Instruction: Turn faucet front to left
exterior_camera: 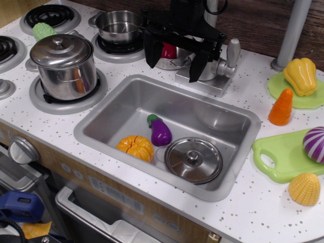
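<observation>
The silver-grey faucet point(210, 76) stands on its flat base behind the sink's point(101, 119) far rim. Its rounded lever handle point(233, 52) sticks up on the right. The spout is hidden behind my black gripper point(172, 71), which hangs over the faucet's left side. The two fingers are spread wide apart, one point(151, 53) to the left and one point(197, 68) against the faucet's column. Between them I see a silver round vessel with something red point(169, 50) in it. The gripper holds nothing that I can see.
The sink holds an orange pumpkin point(135, 148), a purple eggplant point(161, 132) and a pot lid point(193, 159). A lidded pot point(63, 66) and a small pot point(119, 25) sit on burners at left. A slanted grey pole point(291, 33), pepper point(301, 76), carrot point(281, 107) and green cutting board point(276, 159) are at right.
</observation>
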`<act>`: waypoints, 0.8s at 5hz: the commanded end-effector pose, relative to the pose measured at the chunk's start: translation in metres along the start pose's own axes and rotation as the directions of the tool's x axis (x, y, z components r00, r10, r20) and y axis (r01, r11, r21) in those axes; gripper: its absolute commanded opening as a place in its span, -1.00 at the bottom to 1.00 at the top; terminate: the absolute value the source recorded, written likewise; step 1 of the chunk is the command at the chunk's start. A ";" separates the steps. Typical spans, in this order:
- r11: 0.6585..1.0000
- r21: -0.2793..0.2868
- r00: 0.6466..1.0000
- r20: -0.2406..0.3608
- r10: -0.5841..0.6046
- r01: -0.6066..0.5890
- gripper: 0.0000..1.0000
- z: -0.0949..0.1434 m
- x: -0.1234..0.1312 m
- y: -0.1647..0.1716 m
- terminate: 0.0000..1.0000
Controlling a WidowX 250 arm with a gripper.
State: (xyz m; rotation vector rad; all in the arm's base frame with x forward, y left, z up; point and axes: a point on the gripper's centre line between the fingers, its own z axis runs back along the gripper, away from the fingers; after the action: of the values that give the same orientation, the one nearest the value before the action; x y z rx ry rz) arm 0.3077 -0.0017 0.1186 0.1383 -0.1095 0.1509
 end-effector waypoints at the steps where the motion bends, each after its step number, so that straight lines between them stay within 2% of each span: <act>1: 1.000 0.000 1.000 0.000 0.000 0.000 1.00 0.000 0.000 0.000 -1.00; 2: 1.000 -0.026 0.998 0.066 -0.007 0.008 1.00 0.004 0.009 0.005 -1.00; 4: 1.000 0.010 0.985 0.174 0.011 -0.013 1.00 0.011 0.032 0.016 -1.00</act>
State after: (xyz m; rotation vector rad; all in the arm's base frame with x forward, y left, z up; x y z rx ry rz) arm 0.3360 0.0255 0.1197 0.1893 -0.2613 0.1454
